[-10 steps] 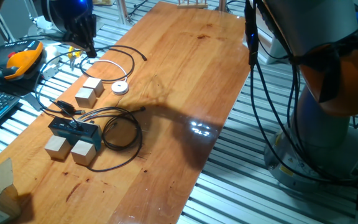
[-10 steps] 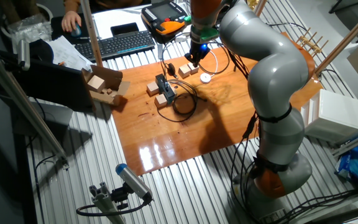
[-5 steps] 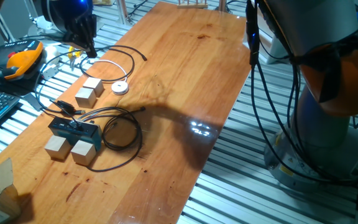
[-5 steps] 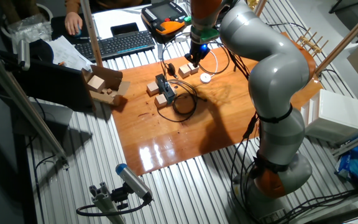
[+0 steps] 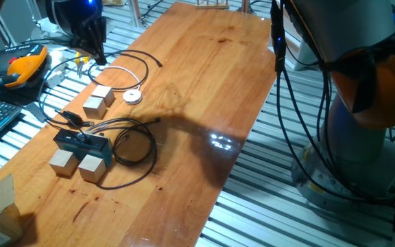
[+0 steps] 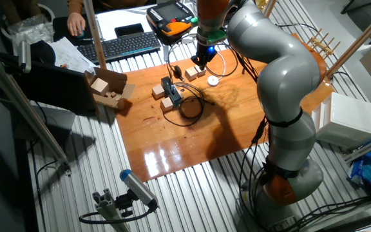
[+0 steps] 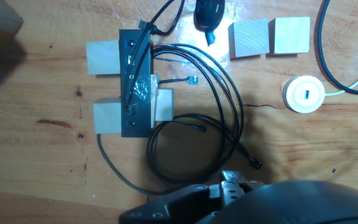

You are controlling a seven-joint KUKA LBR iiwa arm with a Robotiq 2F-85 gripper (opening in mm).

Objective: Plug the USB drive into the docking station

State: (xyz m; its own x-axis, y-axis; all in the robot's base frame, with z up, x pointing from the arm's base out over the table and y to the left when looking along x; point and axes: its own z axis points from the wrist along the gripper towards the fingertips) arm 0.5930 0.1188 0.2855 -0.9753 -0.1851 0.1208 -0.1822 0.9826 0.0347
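The docking station [image 5: 81, 143] is a flat dark box on the wooden table between pale wooden cubes, with thin black cables running from it. It also shows in the hand view [image 7: 135, 87] and the other fixed view [image 6: 167, 87]. The USB drive [image 5: 70, 116] is a small black stick lying on the table near two other cubes. It shows at the top of the hand view [image 7: 208, 15]. My gripper [image 5: 100, 59] hangs above the part of the table where both lie, holding nothing. Its fingers read as one dark tip [image 6: 200, 63].
Wooden cubes [image 7: 250, 38] lie beside the drive, and others [image 5: 92, 167] flank the dock. A round white puck [image 7: 303, 93] on a white cable lies to the right. Black cable loops [image 7: 191, 143] spread beside the dock. A keyboard and an orange pendant [image 5: 22, 65] sit off the table's left.
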